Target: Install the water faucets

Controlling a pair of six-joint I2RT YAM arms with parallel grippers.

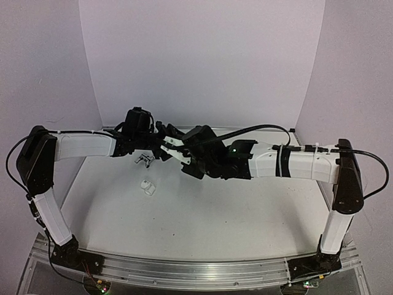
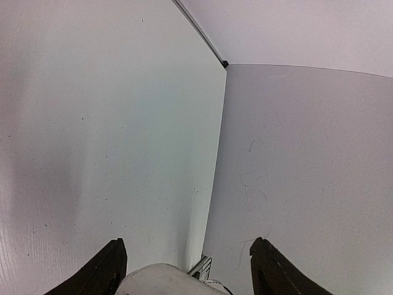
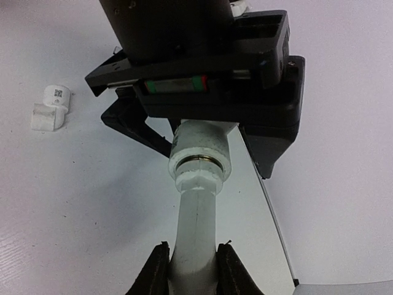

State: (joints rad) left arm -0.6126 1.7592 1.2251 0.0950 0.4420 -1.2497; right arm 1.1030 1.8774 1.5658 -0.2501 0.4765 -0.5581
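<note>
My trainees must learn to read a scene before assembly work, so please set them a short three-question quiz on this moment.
1. True or false: the right end effector is shut on the white pipe fitting.
2. Where is the silver-grey pronged piece? A) lying on the table; B) balanced on an arm; C) pushed into the fitting.
3. In its own wrist view, do the jaws of the left end effector stand apart or closed?

Key: 1 true. 2 A. 3 apart, with a white part low between the fingers.
</note>
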